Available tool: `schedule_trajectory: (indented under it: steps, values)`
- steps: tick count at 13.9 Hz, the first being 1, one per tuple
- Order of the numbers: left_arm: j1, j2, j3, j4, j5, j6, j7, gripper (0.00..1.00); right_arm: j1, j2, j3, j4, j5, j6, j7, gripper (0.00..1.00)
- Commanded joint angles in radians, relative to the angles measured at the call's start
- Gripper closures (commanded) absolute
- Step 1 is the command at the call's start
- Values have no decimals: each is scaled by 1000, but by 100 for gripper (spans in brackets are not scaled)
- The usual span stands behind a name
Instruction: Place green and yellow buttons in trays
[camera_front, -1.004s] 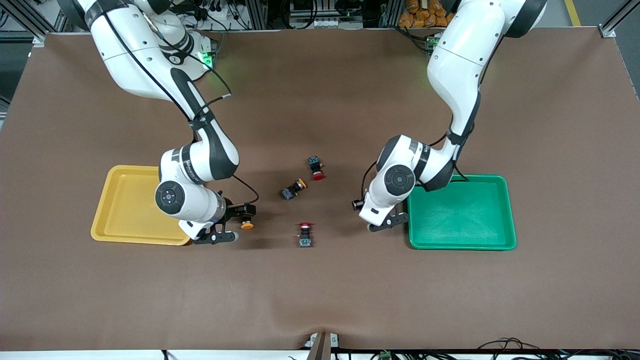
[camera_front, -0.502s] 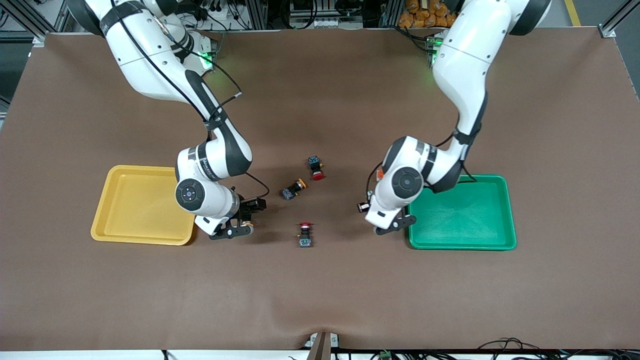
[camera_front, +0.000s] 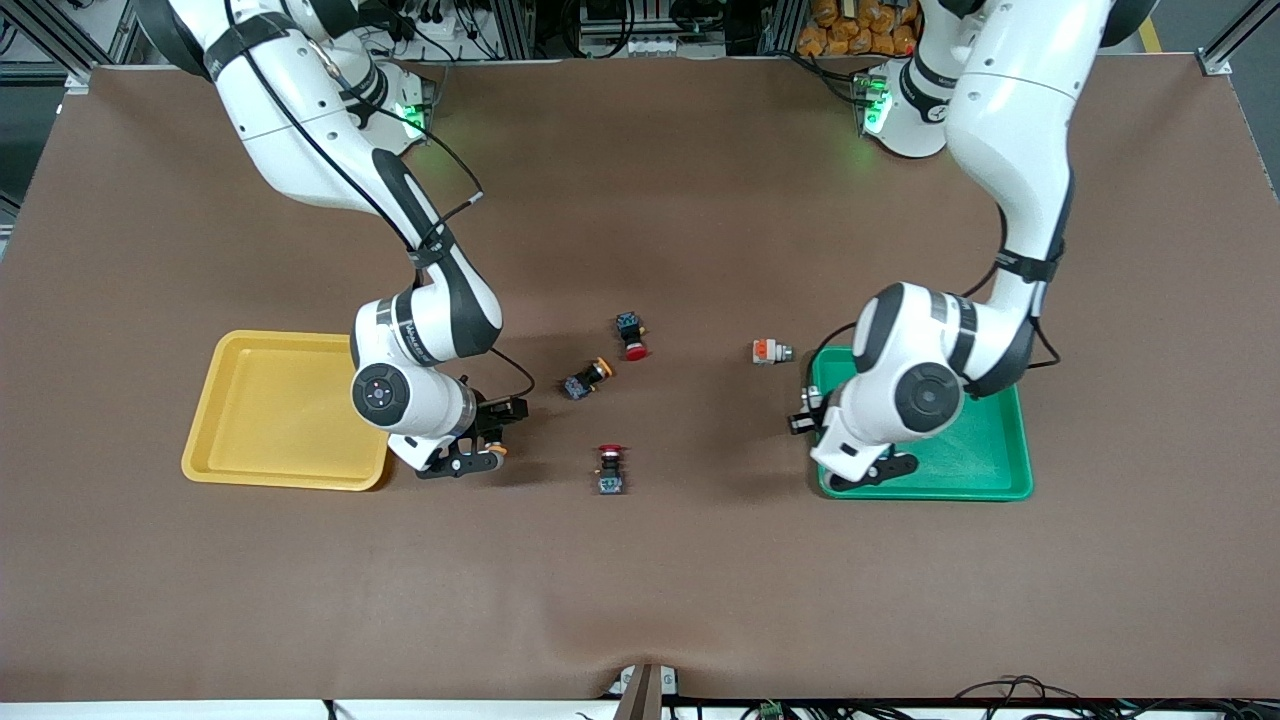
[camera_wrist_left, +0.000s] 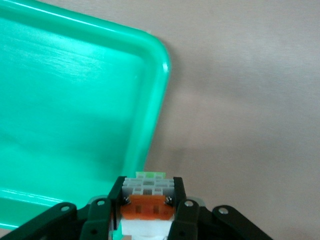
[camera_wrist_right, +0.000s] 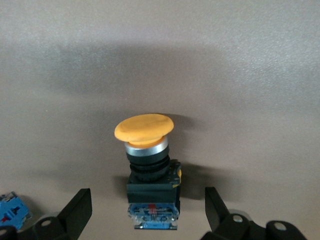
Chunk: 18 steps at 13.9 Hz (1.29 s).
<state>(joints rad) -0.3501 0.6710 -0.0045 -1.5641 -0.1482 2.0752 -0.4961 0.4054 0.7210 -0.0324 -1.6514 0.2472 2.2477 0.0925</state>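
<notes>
Brown mat (camera_front: 640, 580) covers table (cluttered racks above).

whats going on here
Two arms are sorting buttons into trays. The left claw is shut on a white button over the green tray's rim. The right claw is open around a yellow-capped button lying on the table beside the yellow tray. One more white button, another yellow-capped one and two red ones lie loose between the trays.

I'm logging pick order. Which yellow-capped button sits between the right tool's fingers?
The yellow-capped button between the open fingers of the right tool, beside the yellow tray. The other yellow-capped button lies mid-table, no tool near it.
</notes>
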Motion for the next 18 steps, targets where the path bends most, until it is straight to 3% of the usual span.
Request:
schedule_trajectory:
  steps: [1, 2, 3, 8, 10, 11, 12, 13, 18]
  values:
    - [-7, 8, 1, -17, 65, -6, 5, 100, -10, -3, 5, -8, -17, 23, 7, 54]
    - [6, 13, 1, -17, 102, -6, 7, 99, -10, -3, 5, -8, -17, 23, 9, 75]
    - [20, 13, 0, -22, 116, -6, 8, 99, -10, -3, 5, -8, -16, 23, 9, 89]
    - [42, 16, 0, -31, 118, -1, 47, 94, -31, -23, -3, -5, -17, 18, 0, 94]
    - [40, 30, 1, -30, 118, 6, 47, 69, -89, -52, -1, -7, -17, 9, -7, 94]
    - [42, 41, 0, -31, 118, 17, 47, 47, -114, -70, -1, -5, -17, -13, -10, 94]
    - [43, 44, 1, -30, 118, 20, 47, 18, -134, -93, -1, -4, -19, -40, -10, 94]
    - [42, 42, 0, -30, 116, 20, 44, 0, -151, -119, -3, -5, -20, -63, -13, 93]
    - [23, 10, -8, -27, 107, 8, 22, 0, -288, -198, -9, 1, -107, -210, -187, 88]
